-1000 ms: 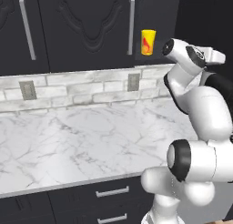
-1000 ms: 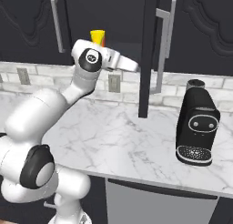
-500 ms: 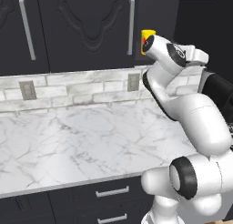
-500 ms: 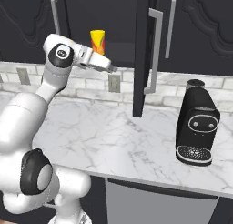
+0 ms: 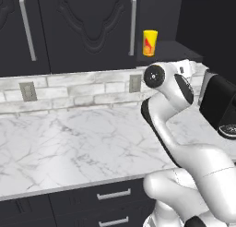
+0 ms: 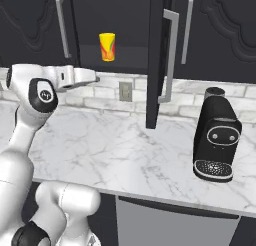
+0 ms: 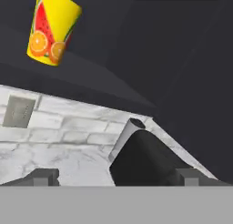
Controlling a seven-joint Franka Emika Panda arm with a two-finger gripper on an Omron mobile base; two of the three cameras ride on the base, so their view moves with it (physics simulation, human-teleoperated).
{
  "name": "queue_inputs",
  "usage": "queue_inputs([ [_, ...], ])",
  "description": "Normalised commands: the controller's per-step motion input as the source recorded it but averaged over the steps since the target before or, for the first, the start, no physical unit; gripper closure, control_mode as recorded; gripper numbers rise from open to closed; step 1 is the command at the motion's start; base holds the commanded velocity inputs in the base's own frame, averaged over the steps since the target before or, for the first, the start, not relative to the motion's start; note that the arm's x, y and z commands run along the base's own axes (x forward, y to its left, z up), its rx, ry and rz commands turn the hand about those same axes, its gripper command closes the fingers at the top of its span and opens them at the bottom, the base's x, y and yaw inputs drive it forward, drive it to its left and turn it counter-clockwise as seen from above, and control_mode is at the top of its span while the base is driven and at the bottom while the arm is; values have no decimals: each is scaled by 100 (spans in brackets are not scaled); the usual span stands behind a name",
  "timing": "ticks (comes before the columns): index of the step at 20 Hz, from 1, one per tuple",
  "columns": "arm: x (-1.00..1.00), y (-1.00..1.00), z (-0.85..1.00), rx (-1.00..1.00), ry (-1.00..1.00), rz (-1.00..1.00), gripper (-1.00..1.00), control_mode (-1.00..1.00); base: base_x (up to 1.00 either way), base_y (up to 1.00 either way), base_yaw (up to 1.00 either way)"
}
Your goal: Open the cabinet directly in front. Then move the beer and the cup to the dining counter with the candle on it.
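Swung lower and away from the cup (image 7: 52, 28), now up and left of the tool (image 7: 116, 175). Tool fingers (image 7: 43, 176) spread wide, gripping nothing. Black coffee machine (image 7: 145, 159) on the marble surface (image 7: 45, 161) just ahead.

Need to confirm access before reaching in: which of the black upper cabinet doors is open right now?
The door just right of the yellow cup: it is swung out edge-on over the worktop, exposing the cup's shelf. The others lie flat and closed.
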Motion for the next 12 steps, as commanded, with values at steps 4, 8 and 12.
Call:
queue_inputs([
  [4,-65,7,9,20,-34,44,-100,-100,0,0,0],
  [8,-43,-13,0,28,-34,31,-100,-100,0,0,0],
  [12,-9,4,2,5,-9,2,-100,-100,0,0,0],
])
